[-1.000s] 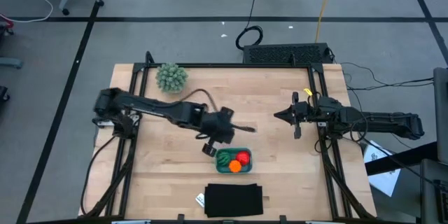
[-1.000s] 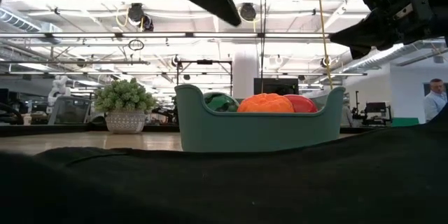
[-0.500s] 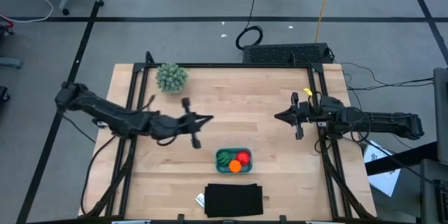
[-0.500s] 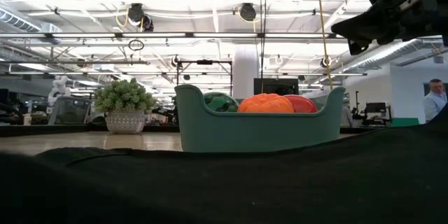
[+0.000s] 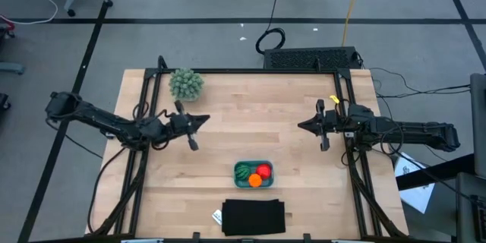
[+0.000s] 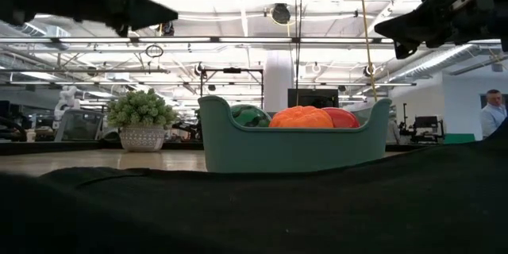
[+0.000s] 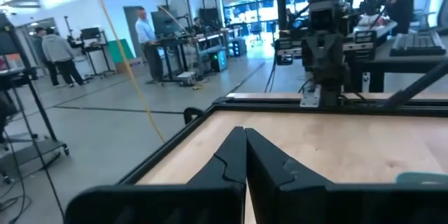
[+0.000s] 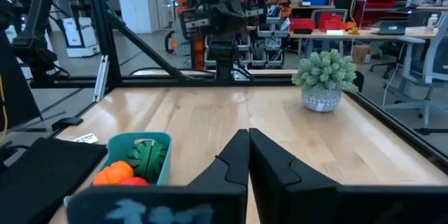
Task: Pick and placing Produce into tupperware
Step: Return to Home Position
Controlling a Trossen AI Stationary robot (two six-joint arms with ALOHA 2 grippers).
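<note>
Together, round produce [image 6: 302,117] in plastic tupperware [image 6: 294,152]

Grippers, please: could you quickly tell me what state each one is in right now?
Left gripper: shut, holding nothing.
Right gripper: shut, holding nothing.

The light wooden table [image 5: 250,114] carries a potted pale-green ball plant [image 5: 185,83] near its far left corner. A teal tupperware [image 5: 253,162] sits toward the front middle, and a black flat rectangle [image 5: 254,217] lies at the front edge with a small white tag [image 5: 216,216] just beside it.
</note>
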